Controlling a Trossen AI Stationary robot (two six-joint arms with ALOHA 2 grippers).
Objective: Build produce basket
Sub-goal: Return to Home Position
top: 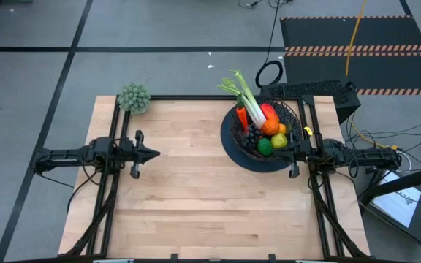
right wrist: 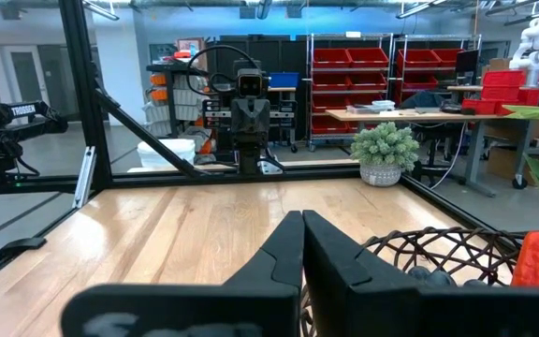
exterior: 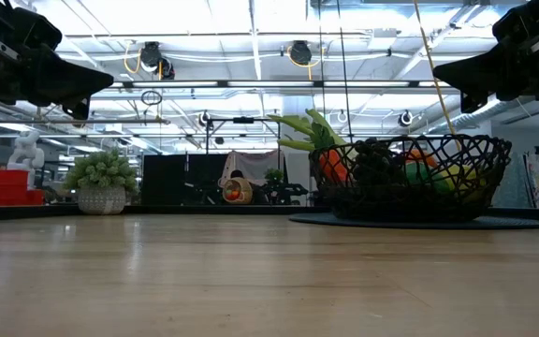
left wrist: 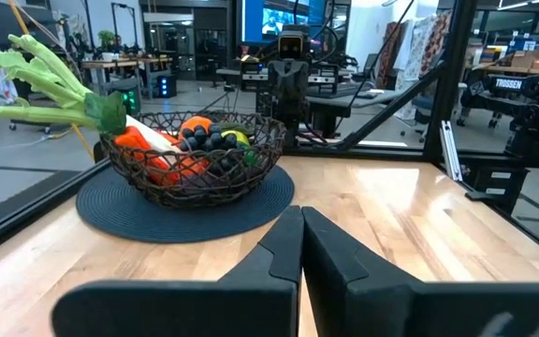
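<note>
The black wire-mesh basket (top: pixel 263 131) stands on a dark round mat at the table's far right. It holds the produce: a white-green leek (top: pixel 245 98) sticking out over the far rim, a carrot (top: pixel 241 117), a red pepper (top: pixel 270 112), an orange (top: pixel 270 127), dark grapes (top: pixel 251 136), a lime (top: pixel 264 146) and a yellow fruit (top: pixel 279 140). My left gripper (top: pixel 155 154) hovers shut at the table's left, well clear of the basket (left wrist: pixel 195 154). My right gripper (top: pixel 292 152) hovers shut above the basket's near-right rim (right wrist: pixel 438 257).
A pale grey-green bushy clump in a pot (top: pixel 134 97) sits at the table's far left corner. Black frame rails (top: pixel 196 97) run along the table's far and side edges. Bare wood (top: pixel 196 197) fills the middle and near part.
</note>
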